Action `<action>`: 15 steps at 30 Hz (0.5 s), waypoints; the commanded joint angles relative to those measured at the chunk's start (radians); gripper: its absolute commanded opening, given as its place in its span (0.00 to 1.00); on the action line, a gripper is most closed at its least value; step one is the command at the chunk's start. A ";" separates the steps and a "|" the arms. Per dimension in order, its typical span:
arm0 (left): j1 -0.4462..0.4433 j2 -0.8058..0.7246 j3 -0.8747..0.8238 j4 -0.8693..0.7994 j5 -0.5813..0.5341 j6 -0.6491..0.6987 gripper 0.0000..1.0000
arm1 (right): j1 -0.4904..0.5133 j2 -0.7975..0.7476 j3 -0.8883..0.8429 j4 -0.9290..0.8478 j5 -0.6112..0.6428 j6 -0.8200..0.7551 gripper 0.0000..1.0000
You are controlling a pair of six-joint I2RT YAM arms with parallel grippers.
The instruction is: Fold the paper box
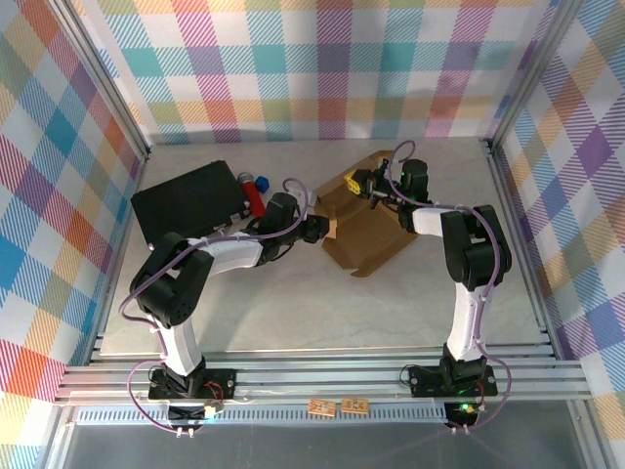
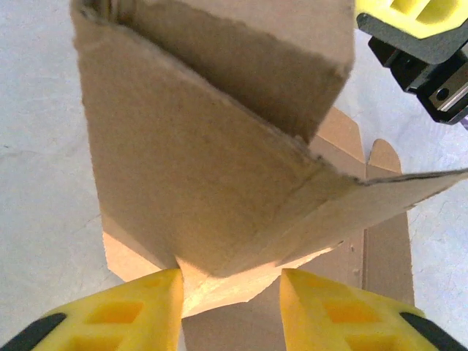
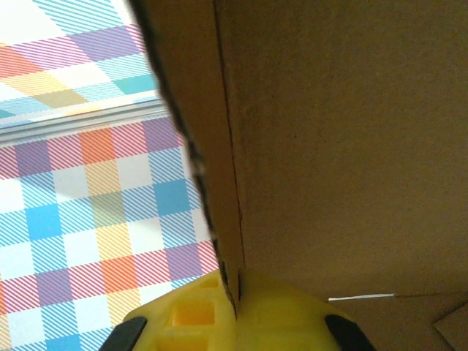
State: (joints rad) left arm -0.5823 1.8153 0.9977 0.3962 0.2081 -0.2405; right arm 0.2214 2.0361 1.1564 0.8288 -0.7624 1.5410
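The paper box (image 1: pixel 369 227) is brown corrugated cardboard, partly folded, lying mid-table with one wall raised. My left gripper (image 1: pixel 319 231) sits at its left corner. In the left wrist view the yellow fingers (image 2: pixel 131 314) stand apart around a folded corner of the box (image 2: pixel 197 161); the left finger touches it and the right one is clear of it, so the left gripper (image 2: pixel 230 278) is open. My right gripper (image 1: pixel 363 183) is at the box's far edge. In the right wrist view the right gripper (image 3: pixel 235 296) is shut on the raised wall's edge (image 3: pixel 344 146).
A black case (image 1: pixel 190 202) lies at the left rear, with a red and blue object (image 1: pixel 254 192) at its right end. The plaid walls and metal frame (image 1: pixel 516 210) enclose the table. Bare tabletop (image 1: pixel 322 308) lies in front of the box.
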 commanded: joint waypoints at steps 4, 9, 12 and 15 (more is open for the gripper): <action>-0.008 0.030 -0.024 0.152 -0.029 0.044 0.44 | -0.007 0.008 0.028 -0.002 -0.027 0.003 0.00; -0.016 0.050 -0.040 0.203 -0.095 0.053 0.48 | -0.007 0.007 0.029 -0.001 -0.025 0.008 0.00; -0.021 0.060 -0.053 0.237 -0.120 0.059 0.51 | -0.007 0.009 0.037 0.000 -0.026 0.014 0.00; -0.026 0.075 -0.057 0.265 -0.141 0.068 0.53 | -0.007 0.010 0.045 -0.003 -0.025 0.018 0.00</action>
State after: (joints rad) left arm -0.5961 1.8698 0.9527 0.5770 0.1081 -0.2035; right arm 0.2161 2.0361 1.1671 0.8131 -0.7650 1.5452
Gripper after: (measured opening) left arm 0.527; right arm 0.065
